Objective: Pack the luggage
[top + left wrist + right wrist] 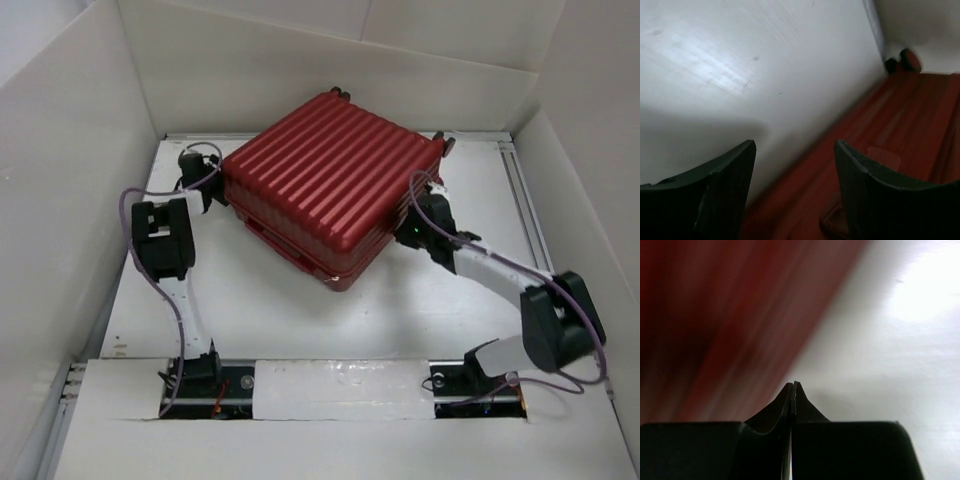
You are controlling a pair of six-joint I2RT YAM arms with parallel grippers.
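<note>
The luggage (325, 180), a red ribbed hard-shell suitcase, lies flat and closed on the white table (290, 310), turned at an angle. Its lining is hidden. My left gripper (213, 190) is open and empty at the suitcase's left side. In the left wrist view the fingers (730, 170) straddle the line where the red shell (890, 130) meets the table, with a dark wheel (905, 60) at the far end. My right gripper (420, 195) is at the suitcase's right side. In the right wrist view it (793, 385) is shut and empty, next to the blurred red shell (715, 315).
White walls (60, 200) enclose the table on the left, back and right. A metal rail (525, 200) runs along the table's right edge. A white panel (340, 390) covers the near edge between the two arm bases.
</note>
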